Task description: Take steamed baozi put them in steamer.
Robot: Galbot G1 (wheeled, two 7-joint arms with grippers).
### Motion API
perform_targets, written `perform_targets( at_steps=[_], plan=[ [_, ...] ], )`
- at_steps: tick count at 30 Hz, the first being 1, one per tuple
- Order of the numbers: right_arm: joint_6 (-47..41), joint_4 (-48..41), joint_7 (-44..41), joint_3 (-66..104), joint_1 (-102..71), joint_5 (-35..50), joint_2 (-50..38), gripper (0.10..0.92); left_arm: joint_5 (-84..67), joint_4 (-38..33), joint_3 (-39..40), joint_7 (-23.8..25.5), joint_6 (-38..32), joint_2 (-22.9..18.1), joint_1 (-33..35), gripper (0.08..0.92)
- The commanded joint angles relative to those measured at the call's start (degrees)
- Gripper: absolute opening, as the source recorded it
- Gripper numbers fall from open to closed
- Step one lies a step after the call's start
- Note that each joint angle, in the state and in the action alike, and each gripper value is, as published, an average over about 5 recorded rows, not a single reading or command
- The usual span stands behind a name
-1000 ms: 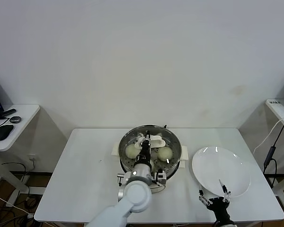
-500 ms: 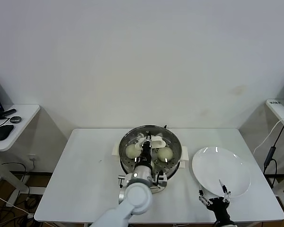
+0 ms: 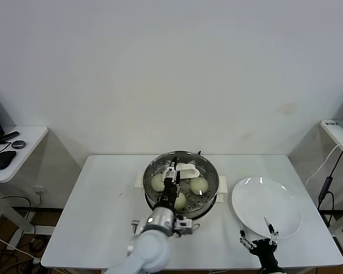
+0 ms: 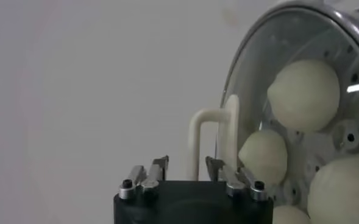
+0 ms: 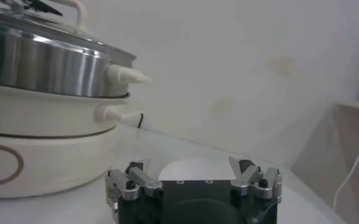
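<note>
The steamer stands mid-table on its white base, and its steel wall shows in the right wrist view. A glass lid with a white handle lies on it. Several cream baozi sit inside and show through the lid in the left wrist view. My left gripper hangs over the lid, open, with the handle just beyond its fingertips, not gripped. My right gripper is open and empty at the front edge of the white plate.
The white plate is bare, right of the steamer. A side table with a mouse stands far left. A shelf and hanging cable are at the far right. The table's front edge is close to both arms.
My left arm has drawn back toward the table's front and left, uncovering a third baozi near the pot's front. The right arm has not moved.
</note>
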Motion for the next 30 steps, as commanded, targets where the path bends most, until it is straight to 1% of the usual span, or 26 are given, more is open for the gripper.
perform_targets(
  at_steps=[1, 3, 5, 8, 10, 12, 16, 20, 25, 30],
  plan=[
    [0.0, 0.3, -0.2, 0.2, -0.3, 0.1, 0.0, 0.823, -46.9, -19.4, -21.4, -13.4, -22.8, 6.6, 22.7, 0.677],
    [-0.1, 0.7, -0.3, 0.3, -0.4, 0.5, -0.2, 0.823, -56.4, -20.7, -29.1, -16.1, -32.2, 5.9, 30.2, 0.738],
    [-0.2, 1.1, -0.6, 0.3, -0.6, 1.0, -0.5, 0.823, -64.1, -21.6, -36.5, -18.9, -38.1, 5.2, 37.4, 0.785],
    [-0.7, 1.9, -1.2, 0.2, -1.0, 2.7, -1.4, 0.823, -74.1, -22.0, -43.9, -20.7, -41.8, 4.6, 46.8, 0.817],
    [-1.8, 2.7, -1.6, -0.4, -1.7, 5.3, -2.5, 0.823, -79.3, -21.6, -46.2, -21.0, -42.7, 4.4, 51.5, 0.821],
    [-3.3, 3.7, -1.8, -1.1, -2.8, 8.6, -3.8, 0.823, -82.4, -20.7, -46.7, -21.2, -43.4, 3.8, 54.6, 0.822],
    [-5.9, 5.3, -2.2, -1.6, -5.1, 12.9, -6.3, 0.823, -84.9, -16.5, -43.3, -21.6, -45.0, 1.7, 57.7, 0.823],
    [-6.8, 6.5, -2.4, -1.3, -7.3, 14.2, -8.0, 0.823, -82.1, -9.7, -38.7, -20.7, -49.4, -0.9, 58.4, 0.823],
    [-7.1, 7.7, -2.4, -0.9, -8.7, 14.5, -8.7, 0.823, -80.9, -5.2, -38.6, -20.2, -53.2, -3.8, 57.8, 0.823],
    [-6.8, 8.7, -2.4, -0.7, -10.1, 14.5, -9.1, 0.823, -80.2, -2.8, -39.1, -20.1, -54.7, -4.2, 57.9, 0.823]
  ],
)
